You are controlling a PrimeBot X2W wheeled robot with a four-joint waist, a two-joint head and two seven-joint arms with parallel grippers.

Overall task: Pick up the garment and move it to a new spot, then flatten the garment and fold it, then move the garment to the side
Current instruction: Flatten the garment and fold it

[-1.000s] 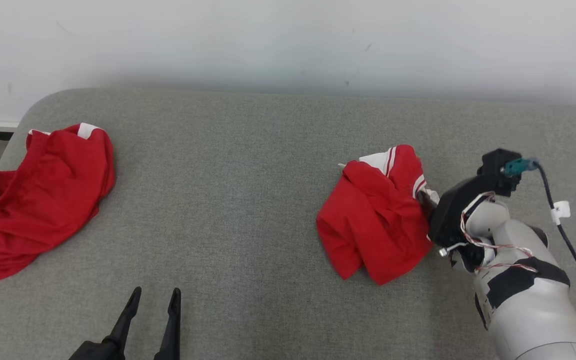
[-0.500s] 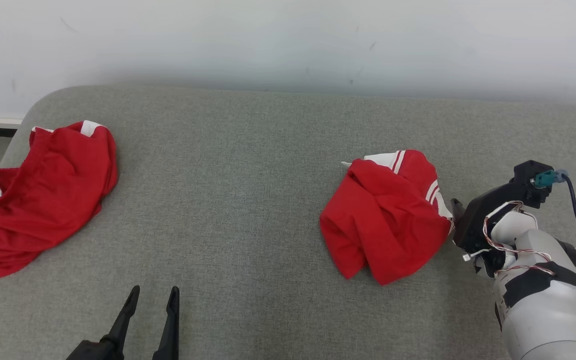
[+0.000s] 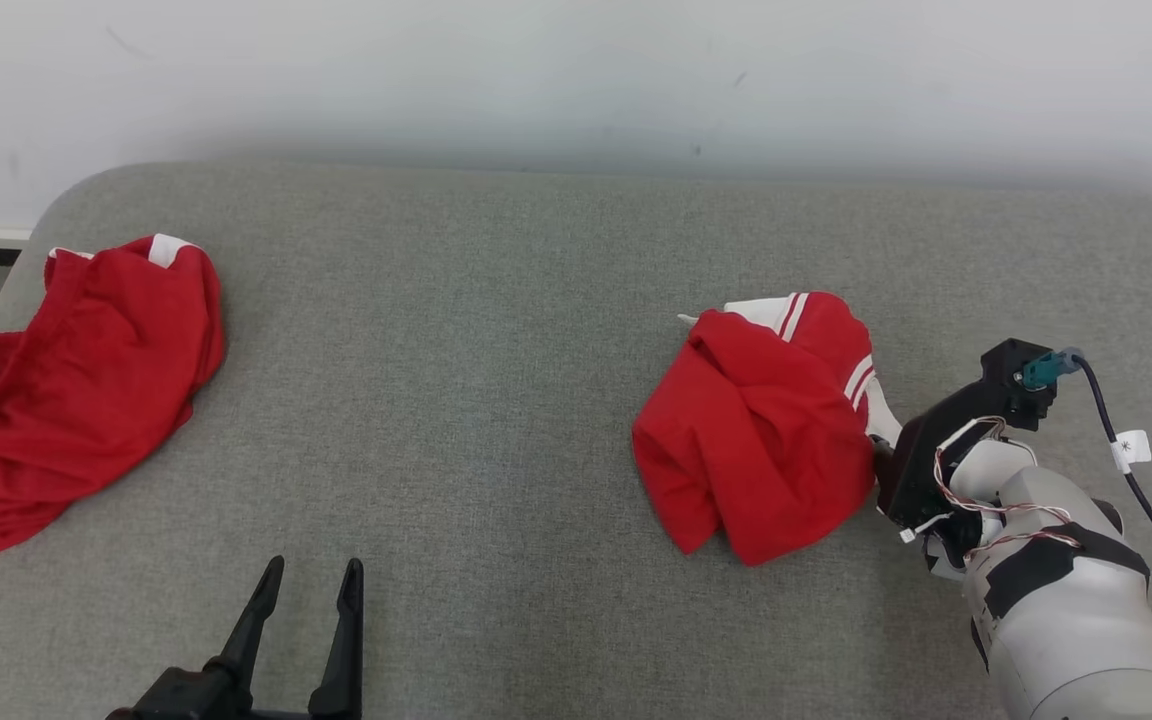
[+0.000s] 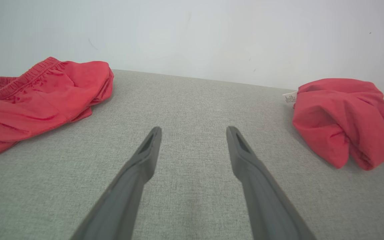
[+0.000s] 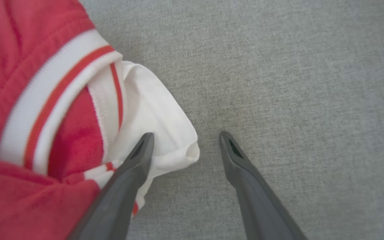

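Note:
A crumpled red garment (image 3: 756,440) with white striped trim lies right of centre on the grey fabric surface (image 3: 496,400). My right gripper (image 3: 881,455) comes at its right edge from the lower right, fingers mostly hidden behind the cloth. In the right wrist view the right gripper (image 5: 184,136) stands open. Its left finger lies over the garment's (image 5: 45,100) white hem and its right finger over bare grey fabric. My left gripper (image 3: 314,570) waits open at the bottom left, holding nothing. In the left wrist view the left gripper (image 4: 193,131) sits low, with the garment (image 4: 342,113) far to the right.
A second red garment (image 3: 66,390) lies bunched at the surface's left end, near its rounded corner, and appears again as a red garment (image 4: 38,96) in the left wrist view. A white wall runs behind the surface. A dark cable (image 3: 1136,490) trails from the right wrist.
My right gripper drew back from the garment's right edge, then returned to it lower down, still open. The garment's right side shifted slightly. The left gripper stayed put; the camera moved a little.

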